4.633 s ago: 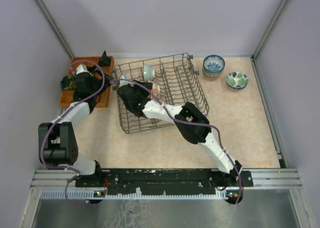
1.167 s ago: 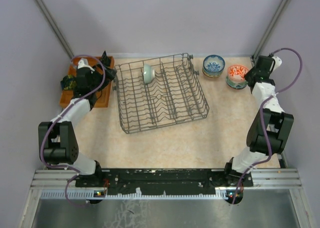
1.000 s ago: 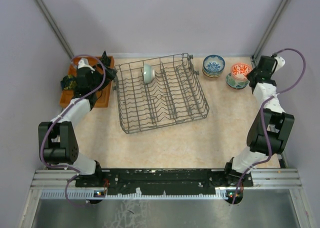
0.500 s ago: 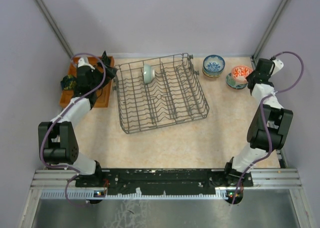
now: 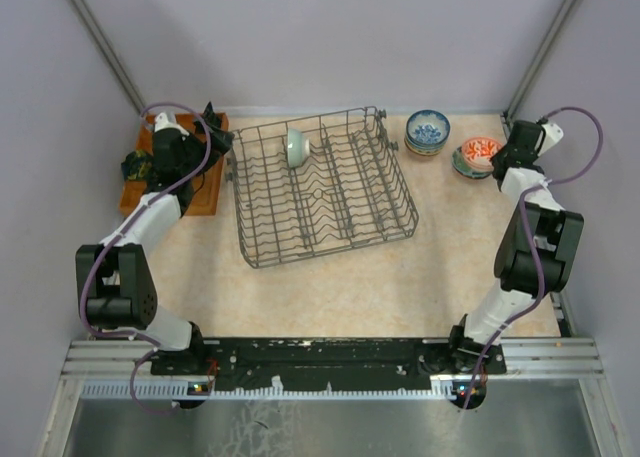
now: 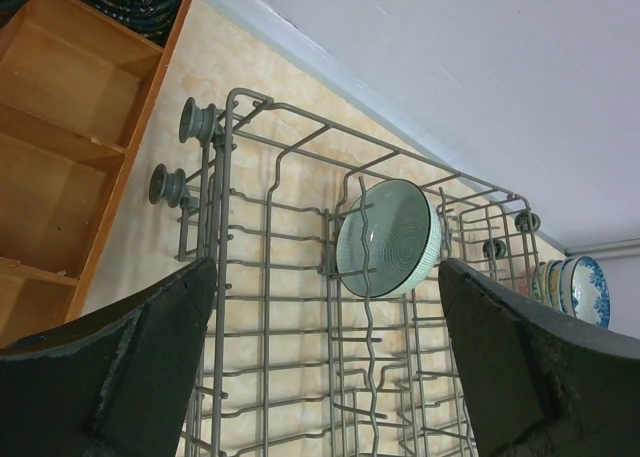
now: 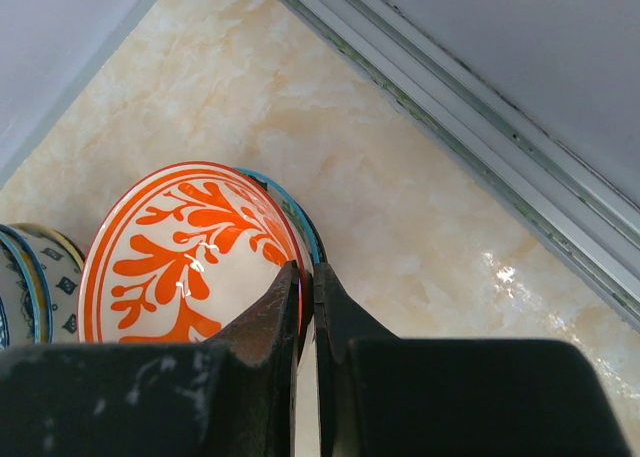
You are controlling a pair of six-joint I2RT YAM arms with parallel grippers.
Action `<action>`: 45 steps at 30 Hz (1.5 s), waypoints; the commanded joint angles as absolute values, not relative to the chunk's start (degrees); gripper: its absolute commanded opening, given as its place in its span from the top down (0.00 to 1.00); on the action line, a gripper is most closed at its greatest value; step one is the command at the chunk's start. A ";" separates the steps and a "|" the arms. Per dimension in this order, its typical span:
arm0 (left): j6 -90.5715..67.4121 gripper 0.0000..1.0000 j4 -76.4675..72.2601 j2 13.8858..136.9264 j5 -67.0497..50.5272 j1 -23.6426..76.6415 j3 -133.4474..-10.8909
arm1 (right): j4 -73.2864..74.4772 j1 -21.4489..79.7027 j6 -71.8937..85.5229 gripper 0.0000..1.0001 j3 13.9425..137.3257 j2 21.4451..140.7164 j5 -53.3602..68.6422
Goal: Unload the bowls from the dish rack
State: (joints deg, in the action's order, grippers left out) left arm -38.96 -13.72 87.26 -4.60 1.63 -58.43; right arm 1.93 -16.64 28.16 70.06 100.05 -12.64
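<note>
The dish rack [image 5: 330, 202] holds one pale green bowl [image 5: 295, 147] standing on edge between its tines. The left wrist view shows the rack [image 6: 228, 227] and that bowl [image 6: 387, 237]. My left gripper [image 5: 208, 147] is open and empty at the rack's left end [image 6: 325, 277]. My right gripper [image 5: 500, 155] is shut on the rim of a red-and-white bowl [image 5: 481, 149] at the far right. In the right wrist view [image 7: 308, 272] that bowl [image 7: 190, 257] is held just over the green floral bowl [image 7: 303, 220].
A stack of blue-and-white bowls [image 5: 428, 132] stands just left of the red-and-white bowl, also seen in the right wrist view [image 7: 40, 267]. An orange tray [image 5: 205, 192] with dark objects [image 5: 135, 165] lies left of the rack. The wall and a metal rail run close behind the right gripper.
The right arm has carried the red-and-white bowl from the rack to the green floral bowl at the far right and is still lowering it there. The left arm has barely moved.
</note>
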 commanded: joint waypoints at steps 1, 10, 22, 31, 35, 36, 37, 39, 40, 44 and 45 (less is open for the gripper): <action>-38.50 0.03 -13.80 87.47 -4.15 2.04 -60.29 | -4.72 -17.05 29.02 1.00 71.07 100.20 -13.86; -38.43 0.03 -13.55 87.03 -3.87 2.08 -60.19 | -4.50 -16.12 28.33 1.00 72.79 102.12 -14.71; -38.28 0.03 -13.54 86.91 -3.34 2.06 -59.70 | -4.09 -14.11 27.14 1.00 74.33 104.55 -16.66; -38.31 0.03 -13.75 87.01 -3.37 2.07 -59.43 | -2.91 -13.67 26.98 0.90 75.28 105.13 -16.87; -38.58 0.02 -14.04 87.24 -3.68 2.12 -59.25 | -2.69 -13.62 26.53 0.77 74.82 104.42 -17.08; -38.58 0.03 -14.20 87.29 -3.72 2.09 -59.12 | -2.58 -13.58 26.50 0.74 74.73 104.16 -17.16; -38.58 0.03 -14.16 87.28 -3.82 2.10 -59.07 | -2.55 -13.62 26.33 0.72 74.52 103.89 -17.11; -38.61 0.03 -14.22 87.30 -3.87 2.13 -59.06 | -2.48 -13.62 26.37 0.68 74.00 103.27 -17.04; -38.63 0.03 -14.24 87.28 -3.87 2.19 -58.99 | -2.46 -13.56 26.37 0.67 73.70 102.82 -16.86; -38.50 0.02 -14.24 87.04 -3.95 2.12 -58.89 | -2.29 -13.38 26.36 0.63 72.35 100.70 -16.78; -38.50 0.03 -14.24 87.02 -4.03 2.17 -58.84 | -2.24 -13.22 26.32 0.62 71.86 99.86 -16.95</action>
